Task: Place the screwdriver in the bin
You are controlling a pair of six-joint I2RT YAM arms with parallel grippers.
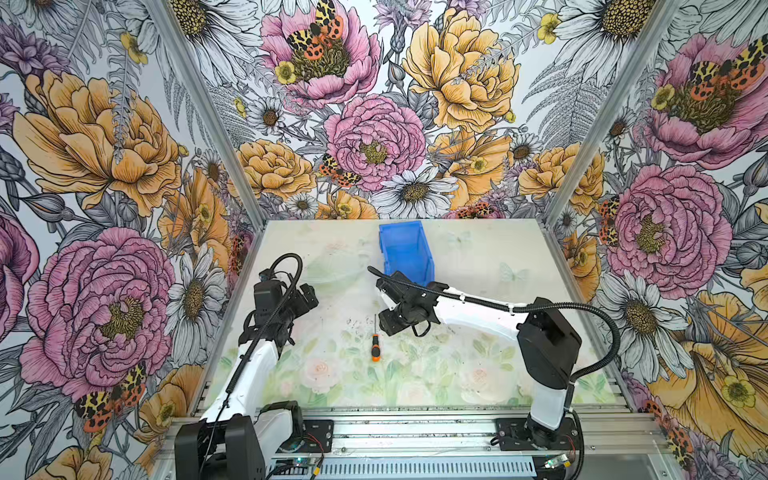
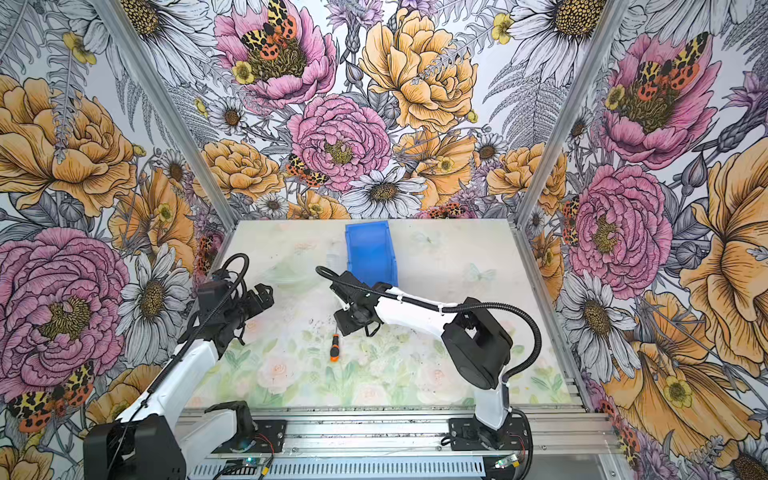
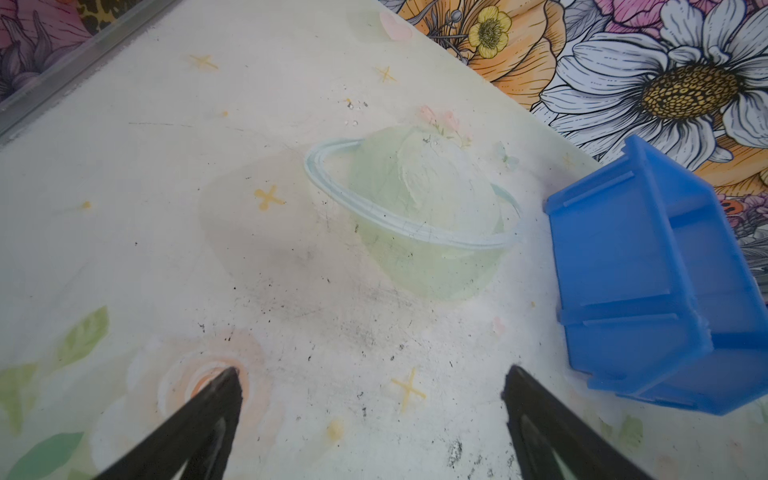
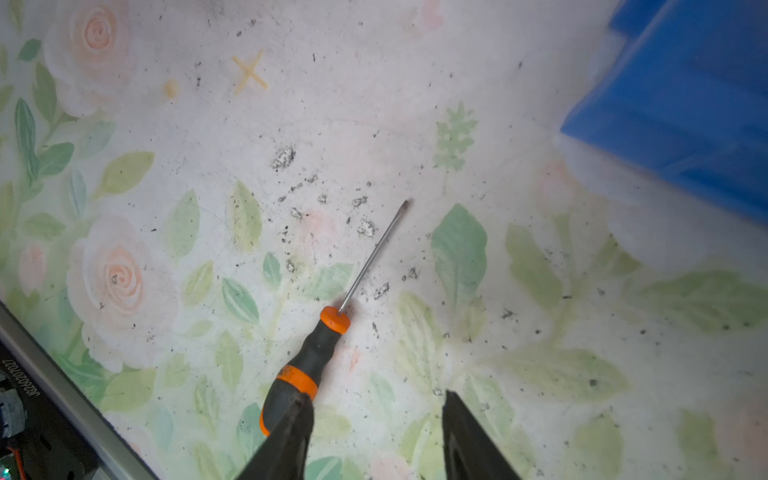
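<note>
The screwdriver (image 1: 375, 347) (image 2: 334, 348) (image 4: 316, 357), orange-and-black handled with a thin shaft, lies flat on the flowered table mat near the middle. My right gripper (image 1: 388, 323) (image 2: 344, 324) (image 4: 376, 399) hovers near its handle, open, with nothing between its fingers. In the right wrist view one finger (image 4: 291, 432) overlaps the butt of the handle. The blue bin (image 1: 405, 253) (image 2: 370, 253) (image 3: 648, 282) (image 4: 685, 104) stands open-topped behind the right wrist. My left gripper (image 1: 309, 293) (image 2: 264, 297) (image 3: 370, 374) hangs open and empty at the left, apart from both.
Floral panels on aluminium posts (image 1: 249, 199) wall in the table on three sides. A metal rail (image 1: 415, 432) with both arm bases runs along the front edge. A pale planet print (image 3: 419, 208) on the mat lies between the left gripper and the bin.
</note>
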